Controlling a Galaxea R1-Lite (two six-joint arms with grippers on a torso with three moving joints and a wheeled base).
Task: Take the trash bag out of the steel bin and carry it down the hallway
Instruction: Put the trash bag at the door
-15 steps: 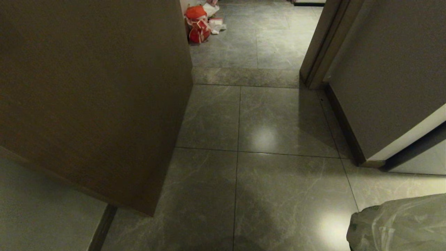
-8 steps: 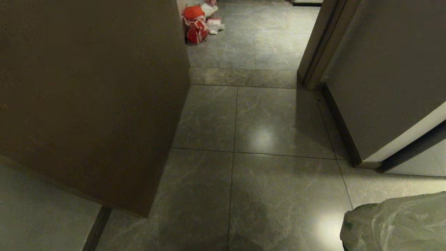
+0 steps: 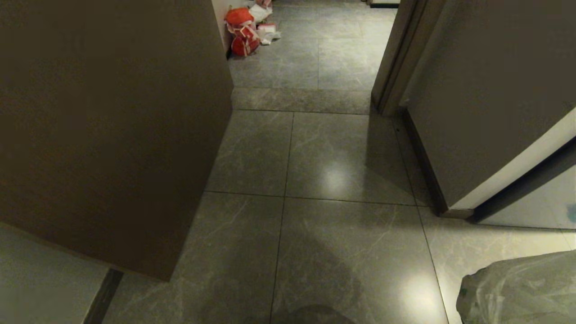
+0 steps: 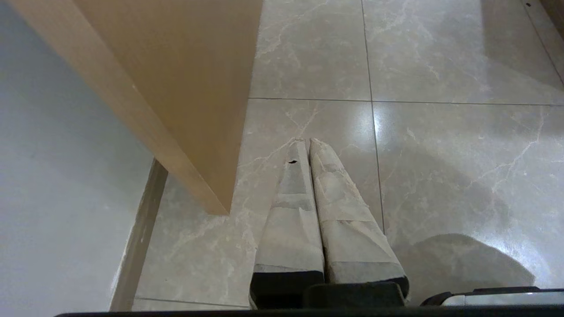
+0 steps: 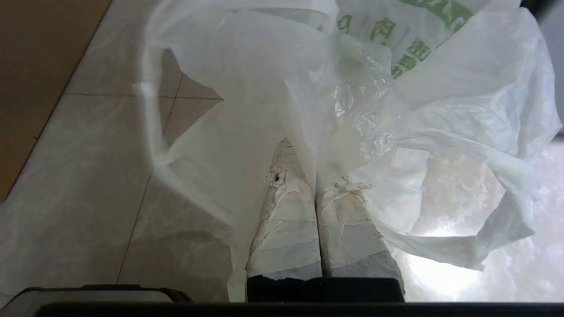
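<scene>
The trash bag (image 5: pixel 396 110), thin translucent whitish plastic with green printing, hangs from my right gripper (image 5: pixel 308 152), which is shut on a fold of its film. In the head view its crinkled bulk (image 3: pixel 522 288) shows at the bottom right, above the grey marbled tiles of the hallway (image 3: pixel 342 148). My left gripper (image 4: pixel 307 141) is shut with nothing in it, hanging over the floor tiles beside a brown panel edge. The steel bin is out of view.
A large brown door panel (image 3: pixel 112 126) fills the left side. On the right stand a beige wall with dark baseboard (image 3: pixel 423 157) and a door frame (image 3: pixel 391 58). Red and white bags (image 3: pixel 240 31) lie on the floor at the far end.
The whole head view has shifted to the left, so the camera has moved. The bag stays at the bottom right in my shut right gripper.
</scene>
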